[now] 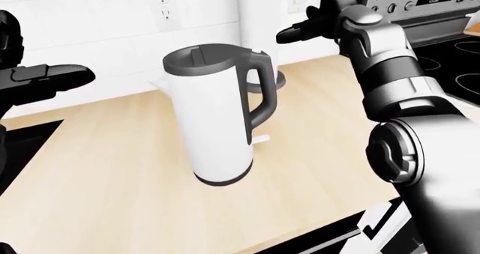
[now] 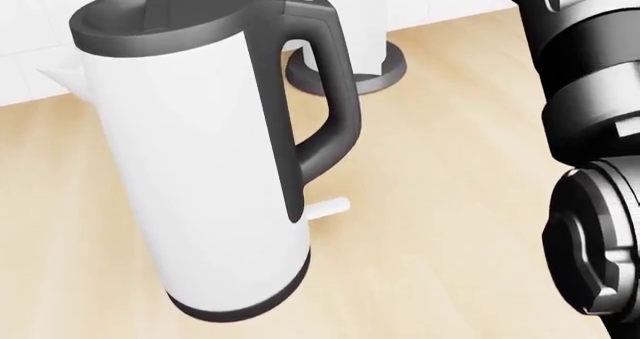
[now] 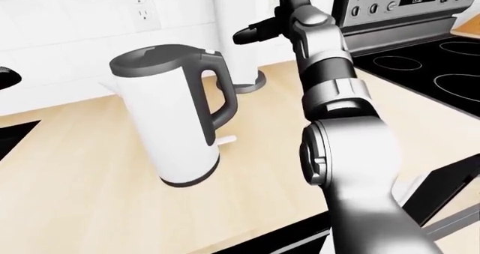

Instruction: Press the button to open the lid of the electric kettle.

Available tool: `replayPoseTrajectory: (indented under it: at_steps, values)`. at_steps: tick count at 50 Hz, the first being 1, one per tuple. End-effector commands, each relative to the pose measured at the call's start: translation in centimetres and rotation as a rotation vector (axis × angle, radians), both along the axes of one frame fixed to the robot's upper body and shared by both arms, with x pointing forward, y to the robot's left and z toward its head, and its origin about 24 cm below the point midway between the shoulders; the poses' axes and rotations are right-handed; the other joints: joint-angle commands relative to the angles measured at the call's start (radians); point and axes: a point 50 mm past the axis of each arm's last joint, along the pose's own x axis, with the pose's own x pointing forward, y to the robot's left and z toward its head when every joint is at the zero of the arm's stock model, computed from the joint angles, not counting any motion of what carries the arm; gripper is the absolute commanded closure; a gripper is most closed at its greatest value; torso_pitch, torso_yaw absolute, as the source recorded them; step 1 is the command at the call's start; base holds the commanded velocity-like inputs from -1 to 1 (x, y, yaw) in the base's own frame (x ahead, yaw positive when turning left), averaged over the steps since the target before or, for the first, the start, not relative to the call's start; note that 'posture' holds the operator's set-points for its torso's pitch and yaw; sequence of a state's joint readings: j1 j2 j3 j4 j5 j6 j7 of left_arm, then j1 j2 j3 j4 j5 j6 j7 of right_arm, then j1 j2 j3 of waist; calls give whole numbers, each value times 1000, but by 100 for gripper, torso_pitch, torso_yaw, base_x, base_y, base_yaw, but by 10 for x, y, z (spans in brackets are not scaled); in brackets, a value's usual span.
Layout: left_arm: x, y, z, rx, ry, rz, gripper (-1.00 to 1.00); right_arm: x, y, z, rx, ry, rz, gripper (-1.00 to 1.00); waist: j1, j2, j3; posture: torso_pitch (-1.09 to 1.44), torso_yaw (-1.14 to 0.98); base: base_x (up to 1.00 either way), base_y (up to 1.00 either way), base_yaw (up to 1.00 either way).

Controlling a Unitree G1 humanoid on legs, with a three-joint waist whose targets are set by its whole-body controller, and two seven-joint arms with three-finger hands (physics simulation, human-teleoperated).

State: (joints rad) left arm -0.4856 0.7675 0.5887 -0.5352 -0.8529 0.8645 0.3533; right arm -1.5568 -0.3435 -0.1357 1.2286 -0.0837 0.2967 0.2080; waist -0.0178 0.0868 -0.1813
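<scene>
Partly hidden, the right robot hand (image 1: 315,26) – grip unclear – hovers beside the lidded kettle (image 1: 218,116); left robot hand (image 1: 41,77) open.

The right arm (image 1: 390,80) is glossy black with thin grey bands and a round black-ringed joint; each robot hand is black.

Our right arm (image 3: 330,91) reaches up and far, its right hand (image 1: 311,26) raised high, fingers seemingly spread. Our left hand (image 1: 45,77) hovers at left, fingers extended.
</scene>
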Motion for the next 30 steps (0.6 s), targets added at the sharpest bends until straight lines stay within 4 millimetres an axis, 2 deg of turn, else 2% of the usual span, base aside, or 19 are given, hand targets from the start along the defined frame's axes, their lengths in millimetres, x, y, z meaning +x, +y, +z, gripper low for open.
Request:
replayPoseTrajectory:
  at_steps: [1,30]
  values:
    - [-6,0,13,19,-69,11,-100,-5,5,27,-3,-102,19,-100,0,2,-16,-31,0,0,0,0]
    - [-7,1,11,19,-67,14,-100,-4,24,22,-20,-90,68,-100,1,4,-16,-31,0,0,0,0]
